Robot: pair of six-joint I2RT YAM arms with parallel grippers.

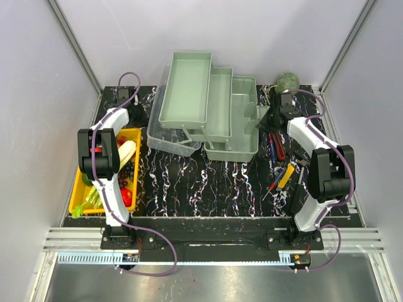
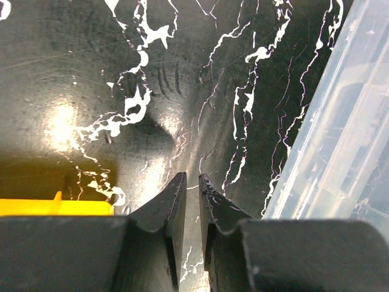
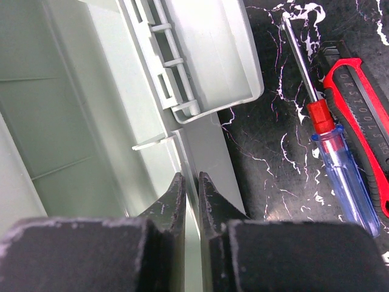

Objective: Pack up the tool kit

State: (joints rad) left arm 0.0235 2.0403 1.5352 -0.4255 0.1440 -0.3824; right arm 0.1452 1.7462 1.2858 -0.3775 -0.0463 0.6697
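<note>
Toolbox (image 1: 242, 129) lies open; left fingers (image 2: 171, 213) and right fingers (image 3: 174, 207) both pinched together, holding nothing; red knife (image 3: 363, 112) markings unreadable.

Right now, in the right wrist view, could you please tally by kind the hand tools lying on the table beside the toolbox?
Screwdriver: 1
Utility knife: 1
Total: 2
</note>
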